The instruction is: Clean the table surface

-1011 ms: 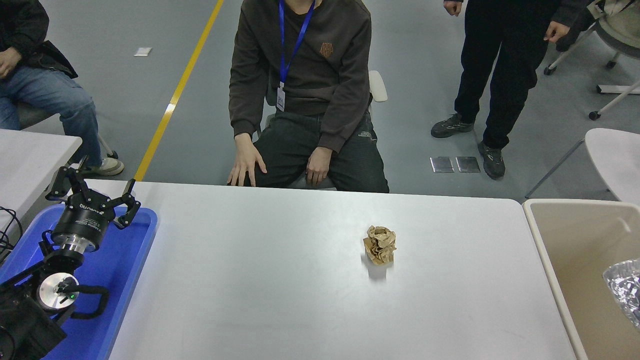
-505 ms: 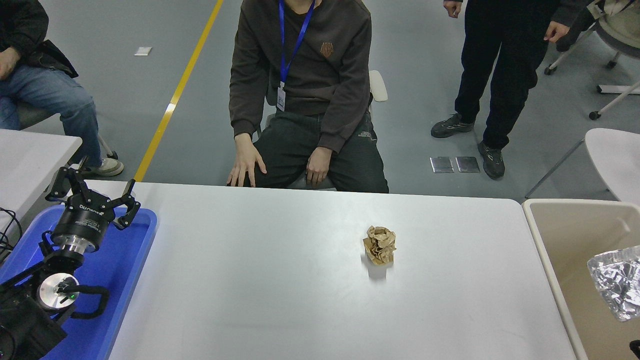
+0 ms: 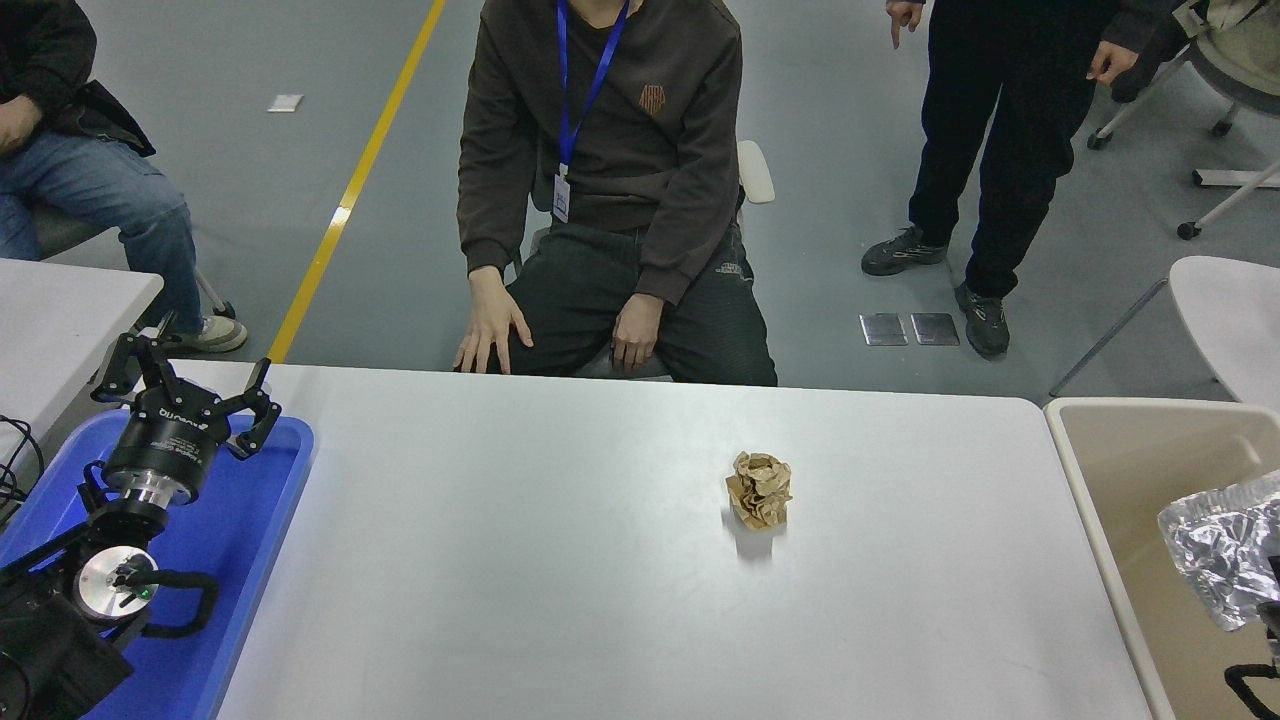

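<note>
Head view shows me the broad white-grey bench surface (image 3: 560, 560) with rounded corners filling the lower half of the frame. One crumpled ball of brown paper (image 3: 759, 489) sits on it, right of centre and well apart from everything else. At the lower left, my left hand (image 3: 187, 392) hangs over a blue plastic tray (image 3: 250, 540) that lies on the bench's left end; its black fingers are spread wide with nothing between them. Just beside the bench's right edge stands a beige plastic bin (image 3: 1090, 480). Over that bin, at the right edge of the frame, I see a crumpled wad of silver foil (image 3: 1215, 548). Only a scrap of black hardware from my right hand (image 3: 1262, 640) peeks in below the foil, touching it or very near; I cannot tell how its fingers are set or whether it grips the foil. At the far side a person in a dark brown sweatshirt (image 3: 600, 150) sits facing the bench, hands resting on the thighs.
</note>
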`<action>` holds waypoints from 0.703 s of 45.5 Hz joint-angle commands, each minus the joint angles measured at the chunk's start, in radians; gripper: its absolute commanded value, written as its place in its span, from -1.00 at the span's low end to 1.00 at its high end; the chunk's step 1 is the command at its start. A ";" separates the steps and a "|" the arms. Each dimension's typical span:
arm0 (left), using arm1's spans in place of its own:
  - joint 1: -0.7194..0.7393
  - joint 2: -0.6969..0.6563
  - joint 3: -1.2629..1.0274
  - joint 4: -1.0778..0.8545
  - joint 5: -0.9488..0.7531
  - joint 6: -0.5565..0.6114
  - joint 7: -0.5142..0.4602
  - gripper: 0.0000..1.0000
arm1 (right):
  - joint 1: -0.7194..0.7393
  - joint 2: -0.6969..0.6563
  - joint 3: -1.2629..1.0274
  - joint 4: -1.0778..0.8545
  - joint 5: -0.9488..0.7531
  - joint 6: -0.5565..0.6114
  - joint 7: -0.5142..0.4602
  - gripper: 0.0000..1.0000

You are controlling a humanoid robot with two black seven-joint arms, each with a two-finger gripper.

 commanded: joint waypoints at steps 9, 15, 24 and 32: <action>0.000 0.000 0.001 0.001 0.000 0.000 0.000 1.00 | 0.007 -0.008 -0.013 0.017 0.057 -0.002 0.012 0.98; 0.000 0.000 -0.001 0.001 0.000 0.000 -0.001 1.00 | 0.030 -0.043 -0.002 0.069 0.088 -0.001 0.012 0.98; 0.000 0.000 0.001 -0.001 0.000 0.000 0.000 1.00 | 0.031 -0.124 0.082 0.187 0.090 0.010 0.012 0.99; 0.000 0.001 0.001 0.001 0.000 0.000 0.000 1.00 | 0.013 -0.176 0.287 0.343 0.094 0.011 0.012 0.99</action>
